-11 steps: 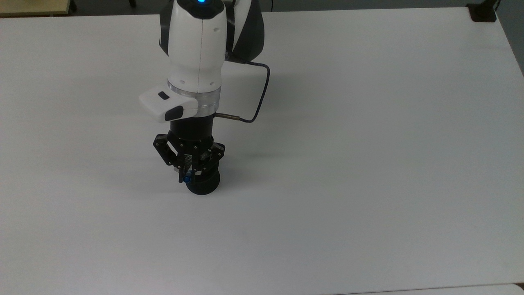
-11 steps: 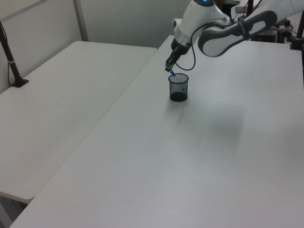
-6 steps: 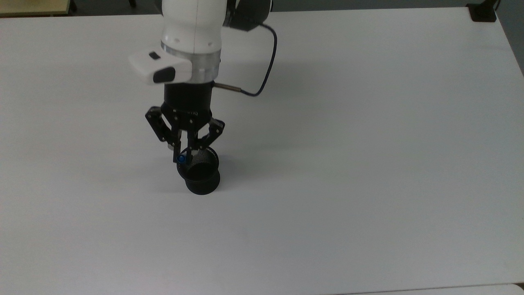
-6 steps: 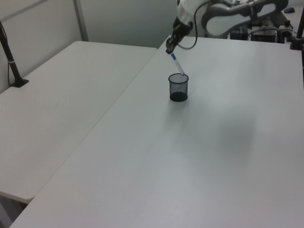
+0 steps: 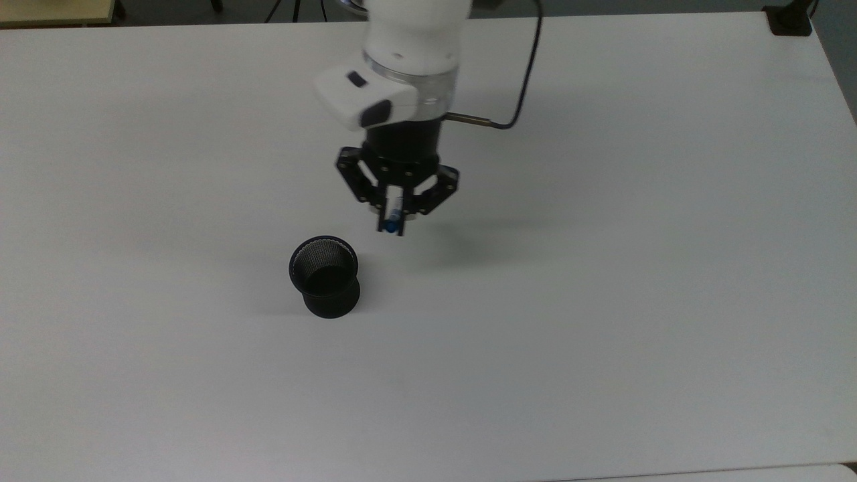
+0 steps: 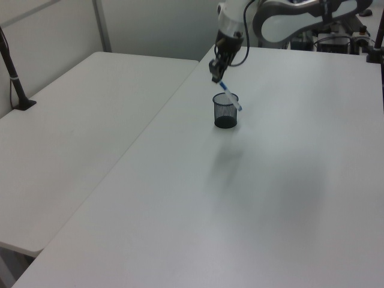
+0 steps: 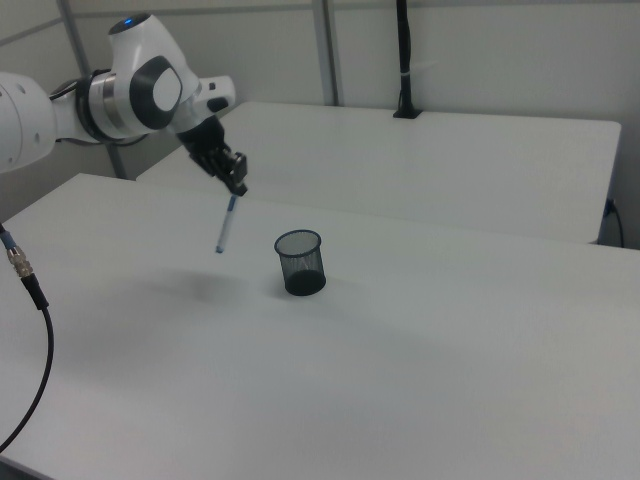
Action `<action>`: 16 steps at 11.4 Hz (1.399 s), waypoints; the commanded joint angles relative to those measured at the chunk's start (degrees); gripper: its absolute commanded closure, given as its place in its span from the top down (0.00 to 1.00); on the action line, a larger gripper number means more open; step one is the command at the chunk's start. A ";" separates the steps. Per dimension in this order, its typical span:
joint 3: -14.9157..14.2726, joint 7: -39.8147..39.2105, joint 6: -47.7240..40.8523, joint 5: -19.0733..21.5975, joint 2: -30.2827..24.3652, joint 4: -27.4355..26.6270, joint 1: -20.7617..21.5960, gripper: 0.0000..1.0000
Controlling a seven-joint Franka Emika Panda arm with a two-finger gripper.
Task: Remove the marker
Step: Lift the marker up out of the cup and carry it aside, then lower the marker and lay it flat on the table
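The slim white-barrelled marker with blue ends [image 7: 226, 226] hangs beside the black wire-mesh cup [image 5: 325, 275], whose weave shows a fine grid. The plain white worktop [image 5: 602, 301] carries the cup. The black hand [image 5: 396, 213] sits below a white arm shell [image 5: 408, 40].

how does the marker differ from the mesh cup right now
The marker is slim and white with blue ends; the mesh cup is wide, black and see-through. The marker hangs tilted in the air, clamped by the gripper; the mesh cup stands upright on the table, apart from the marker.
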 commanded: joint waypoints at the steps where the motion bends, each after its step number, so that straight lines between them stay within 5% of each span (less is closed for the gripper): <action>1: -0.48 -0.47 -1.16 5.18 3.72 0.03 4.14 0.17; 7: -0.57 -1.27 -1.25 5.29 9.70 -1.03 9.51 0.25; 13: -0.57 -1.36 -1.16 4.94 11.74 -0.85 9.96 0.34; 15: -0.65 -1.36 -3.08 5.02 9.38 -0.76 9.43 0.85; 16: -1.18 -1.53 -5.70 5.02 7.01 -0.85 8.99 0.86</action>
